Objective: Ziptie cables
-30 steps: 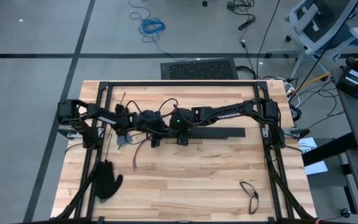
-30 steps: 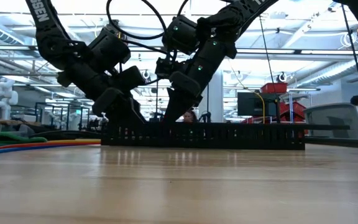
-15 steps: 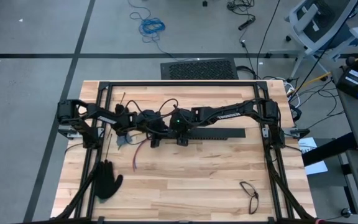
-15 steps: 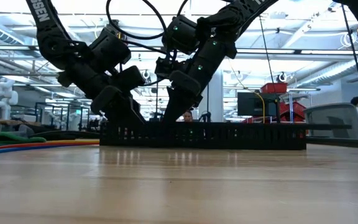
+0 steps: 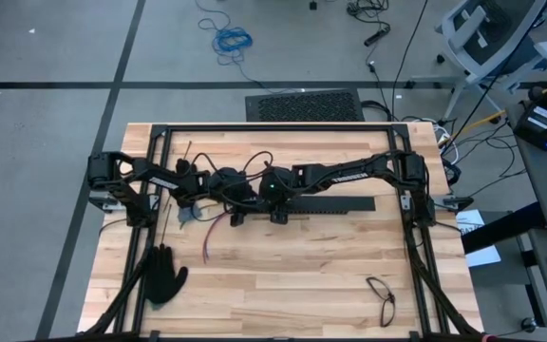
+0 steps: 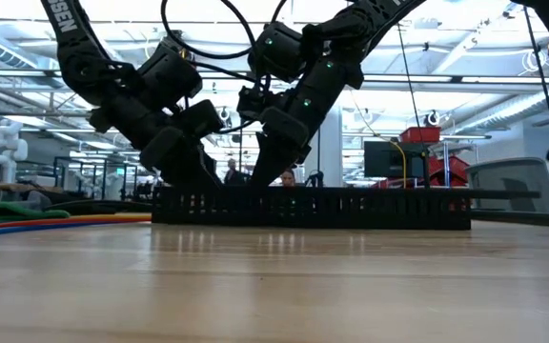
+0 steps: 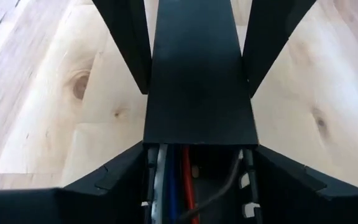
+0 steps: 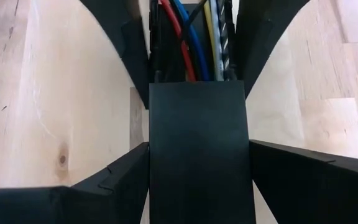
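Observation:
A long black slotted bar [image 5: 335, 203] lies across the table's middle, with a flat black cover [image 7: 197, 81] on it. The cables [image 8: 191, 43], red, blue, yellow and white, run inside the bar's channel. They spill out of its left end onto the table [image 5: 203, 223]. My left gripper [image 5: 235, 211] straddles the bar's left end. My right gripper [image 5: 277, 211] straddles the bar just to the right of it. Both slant down onto the bar. A thin dark ziptie [image 5: 163, 233] lies on the wood left of the cables. My left gripper has its two fingers [image 7: 114, 180] against the bar's two long side walls [image 7: 146, 155], at the open end where the cables come out. It slants down from the table's left and lies across the bar, which rests on the table. My right gripper has the covered bar [image 8: 197, 155] between its two fingers [image 8: 110, 180], one on each long side. It slants down from the table's right and lies across the bar, which stays flat on the table [image 6: 313, 208].
A black glove [image 5: 165, 275] lies near the front left. A pair of glasses [image 5: 381, 296] lies at the front right. The black frame rails [image 5: 273, 127] run round the table's edges. Bare wood spreads in front of the bar.

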Available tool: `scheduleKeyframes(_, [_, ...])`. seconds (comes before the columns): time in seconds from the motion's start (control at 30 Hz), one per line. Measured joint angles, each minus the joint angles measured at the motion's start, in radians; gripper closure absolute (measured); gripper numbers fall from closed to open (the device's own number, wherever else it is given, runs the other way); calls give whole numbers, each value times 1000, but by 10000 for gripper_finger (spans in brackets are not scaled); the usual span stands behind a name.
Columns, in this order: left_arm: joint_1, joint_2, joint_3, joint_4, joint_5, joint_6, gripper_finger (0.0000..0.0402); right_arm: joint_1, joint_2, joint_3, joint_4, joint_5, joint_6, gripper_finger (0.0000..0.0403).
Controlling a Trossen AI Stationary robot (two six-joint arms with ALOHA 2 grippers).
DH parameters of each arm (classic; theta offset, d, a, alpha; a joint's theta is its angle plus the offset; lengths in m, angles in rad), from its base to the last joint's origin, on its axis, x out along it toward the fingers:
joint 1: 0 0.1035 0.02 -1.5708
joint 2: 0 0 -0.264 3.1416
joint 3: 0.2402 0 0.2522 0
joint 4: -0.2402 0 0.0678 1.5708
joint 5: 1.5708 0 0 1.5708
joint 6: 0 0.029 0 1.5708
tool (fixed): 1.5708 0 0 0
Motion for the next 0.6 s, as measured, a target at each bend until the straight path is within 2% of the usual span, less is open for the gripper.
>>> scheduleKeyframes(0.33, [-1, -12, 2, 22, -13, -83, 35, 0, 5, 2, -5, 3, -4, 156])
scheduleKeyframes(0.5, [-1, -75, 0, -18, 12, -49, 18, 0, 13, 5, -6, 3, 3, 156])
scheduleKeyframes(0.6, [-3, -150, 0, -122, 12, 21, 18, 0, 13, 5, -8, 3, 2, 156])
